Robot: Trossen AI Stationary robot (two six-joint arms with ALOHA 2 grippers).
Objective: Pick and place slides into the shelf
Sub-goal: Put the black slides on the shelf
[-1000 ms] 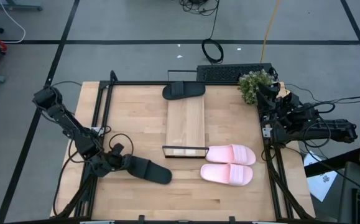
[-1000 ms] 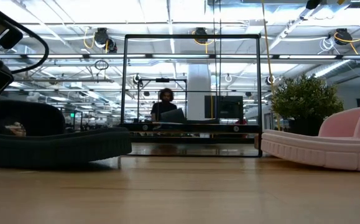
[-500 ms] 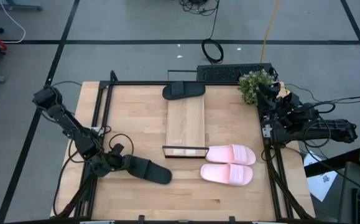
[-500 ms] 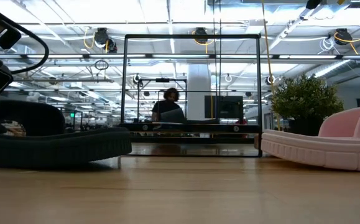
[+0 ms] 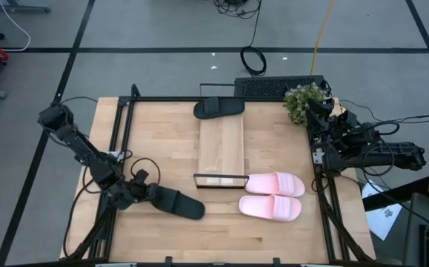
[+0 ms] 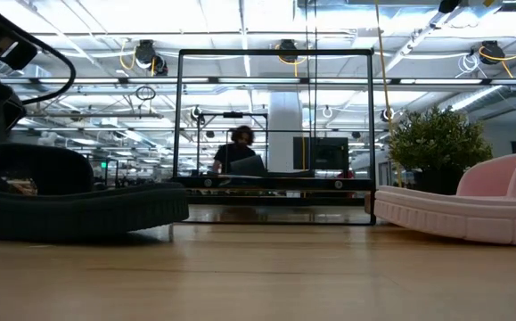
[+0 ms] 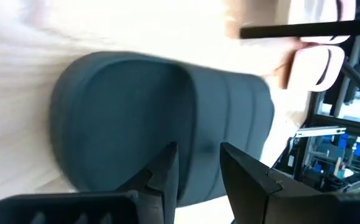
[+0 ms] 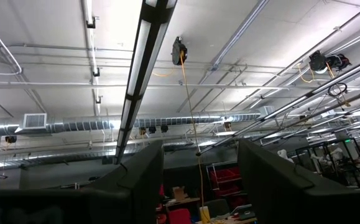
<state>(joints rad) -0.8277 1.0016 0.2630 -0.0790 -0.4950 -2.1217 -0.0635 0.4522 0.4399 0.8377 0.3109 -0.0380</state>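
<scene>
One black slide [image 5: 175,202] lies flat on its sole near the table's near-left part and shows at the left of the low view [image 6: 70,203]. My left gripper [image 5: 138,194] is at its left end. In the left wrist view the open fingers [image 7: 199,167] stand over the slide's dark side [image 7: 136,118] with a narrow gap. The other black slide [image 5: 218,107] lies at the far end of the shelf [image 5: 221,141]. The shelf's black frame [image 5: 220,178] is at its near end. Two pink slides [image 5: 273,195] lie side by side right of the frame. My right gripper [image 8: 201,180] is open and points at the ceiling at the table's right edge. My left gripper stands at the black slide's end [image 7: 195,186] with one finger [image 7: 167,168] to either side of a strip of its edge. Whether the fingers touch the slide cannot be told. The slide rests flat on the table.
A potted plant [image 5: 303,102] stands at the far-right corner and a keyboard [image 5: 277,87] lies beyond the far edge. Black frame rails [image 5: 121,126] run along the table's sides. Bare wood lies between the black slide and the pink pair. A person [image 6: 240,147] sits in the room behind.
</scene>
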